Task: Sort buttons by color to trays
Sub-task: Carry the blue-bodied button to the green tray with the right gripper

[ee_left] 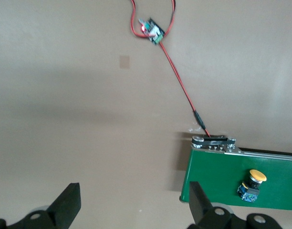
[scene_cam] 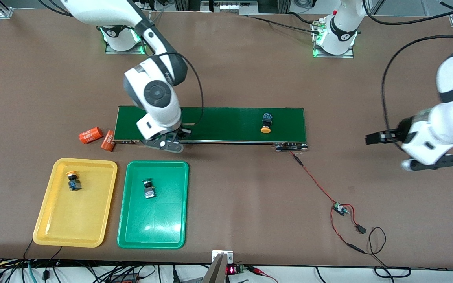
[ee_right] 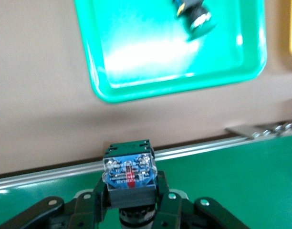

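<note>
A: Button [ee_right: 128, 179] sitting where?
B: Right gripper [ee_right: 129, 210] is pinching its stiff, light body over the conveyor belt [scene_cam: 226, 122] — cap color hidden.
A: Left gripper [ee_left: 131, 202]?
B: Moving wide open — holding nothing.

Bright, even overhead light; white glare streaks the green tray [scene_cam: 153, 236] (strongest in the right wrist view). The left arm [scene_cam: 442, 118] is motion-blurred; shadows stay soft.
</note>
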Tool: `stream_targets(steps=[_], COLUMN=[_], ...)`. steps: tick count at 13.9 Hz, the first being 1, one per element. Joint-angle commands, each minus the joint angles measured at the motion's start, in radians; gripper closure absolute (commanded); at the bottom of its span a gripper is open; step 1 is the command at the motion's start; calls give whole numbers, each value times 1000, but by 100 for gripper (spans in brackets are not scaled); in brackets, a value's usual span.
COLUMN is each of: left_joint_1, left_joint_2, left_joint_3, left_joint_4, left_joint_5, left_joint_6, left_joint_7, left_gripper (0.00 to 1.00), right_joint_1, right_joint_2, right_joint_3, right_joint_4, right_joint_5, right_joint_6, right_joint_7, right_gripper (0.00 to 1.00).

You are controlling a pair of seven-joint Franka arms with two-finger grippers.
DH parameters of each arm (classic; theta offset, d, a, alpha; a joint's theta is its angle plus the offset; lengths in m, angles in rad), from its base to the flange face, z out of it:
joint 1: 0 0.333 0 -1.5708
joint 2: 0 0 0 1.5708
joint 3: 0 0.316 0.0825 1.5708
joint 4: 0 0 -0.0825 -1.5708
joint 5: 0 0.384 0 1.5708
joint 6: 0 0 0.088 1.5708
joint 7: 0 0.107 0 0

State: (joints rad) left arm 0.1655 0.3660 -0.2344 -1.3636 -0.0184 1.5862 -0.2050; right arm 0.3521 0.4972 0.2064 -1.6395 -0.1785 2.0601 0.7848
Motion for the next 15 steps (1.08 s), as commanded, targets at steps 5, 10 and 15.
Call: stream_targets(steps=[5, 10, 15], left_joint_1=[-106, -95, -95], left_joint_2=[-192, -306, -351], left_joint_3=[225, 230, 225], left_joint_4=[-144, -187, -247], left_joint_5=[-38, -37, -11], left_joint_6=[64, 47, 84], left_joint_7=[140, 128, 131], left_gripper=[0, 0, 0], right_joint_1=[-44, -47, -59], right_joint_2=[125, 303, 366], right_joint_3=[-51, -65, -65], right_joint_4=[278, 451, 452], right_joint_5=[31, 31, 31], right_joint_6=[-55, 68, 199], right_joint_7=[-229, -358, -360], right_gripper=[85, 84, 84])
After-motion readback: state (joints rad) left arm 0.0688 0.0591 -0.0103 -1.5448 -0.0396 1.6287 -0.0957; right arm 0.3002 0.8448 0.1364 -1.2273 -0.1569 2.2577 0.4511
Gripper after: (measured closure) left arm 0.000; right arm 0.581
